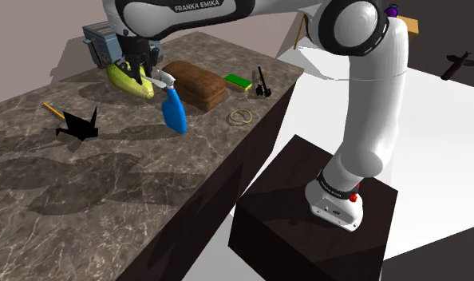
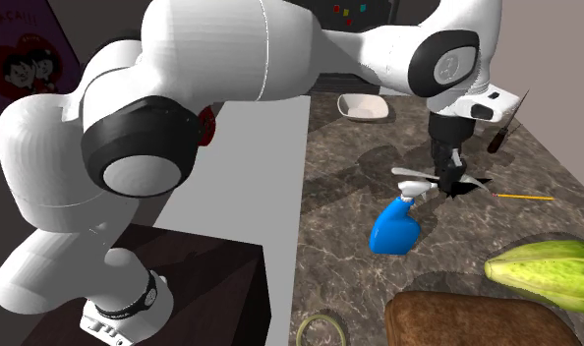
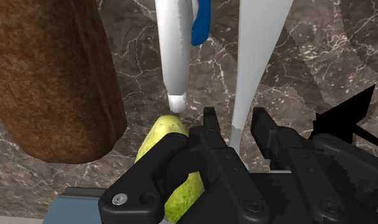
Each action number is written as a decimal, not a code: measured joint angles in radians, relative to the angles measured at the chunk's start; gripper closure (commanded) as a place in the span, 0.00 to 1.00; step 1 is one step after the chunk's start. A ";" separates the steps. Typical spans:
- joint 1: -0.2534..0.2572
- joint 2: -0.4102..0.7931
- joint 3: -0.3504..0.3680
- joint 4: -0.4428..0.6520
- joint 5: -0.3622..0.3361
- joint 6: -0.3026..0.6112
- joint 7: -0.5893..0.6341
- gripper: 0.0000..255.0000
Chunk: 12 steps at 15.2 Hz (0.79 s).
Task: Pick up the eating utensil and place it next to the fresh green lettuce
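My black gripper (image 3: 237,124) is shut on the thin end of a pale grey utensil (image 3: 258,51), which widens away from the fingers. In the shoulder view the gripper (image 1: 144,68) hangs just above the yellow-green lettuce (image 1: 132,80) at the back of the marble counter. The lettuce tip (image 3: 162,137) shows right beside the fingers. In the second exterior view the gripper (image 2: 447,182) is above the counter, with the lettuce (image 2: 546,270) at that view's right.
A blue spray bottle with a white head (image 1: 174,112) lies beside the lettuce, and a brown loaf (image 1: 197,82) lies next to it. A black paper bird (image 1: 77,124) and a pencil (image 1: 52,110) lie further along the counter. A green sponge (image 1: 238,80) and a ring (image 1: 240,116) lie near the counter's edge.
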 measured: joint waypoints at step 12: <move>-0.012 0.196 -0.056 0.243 -0.044 -0.026 -0.128 1.00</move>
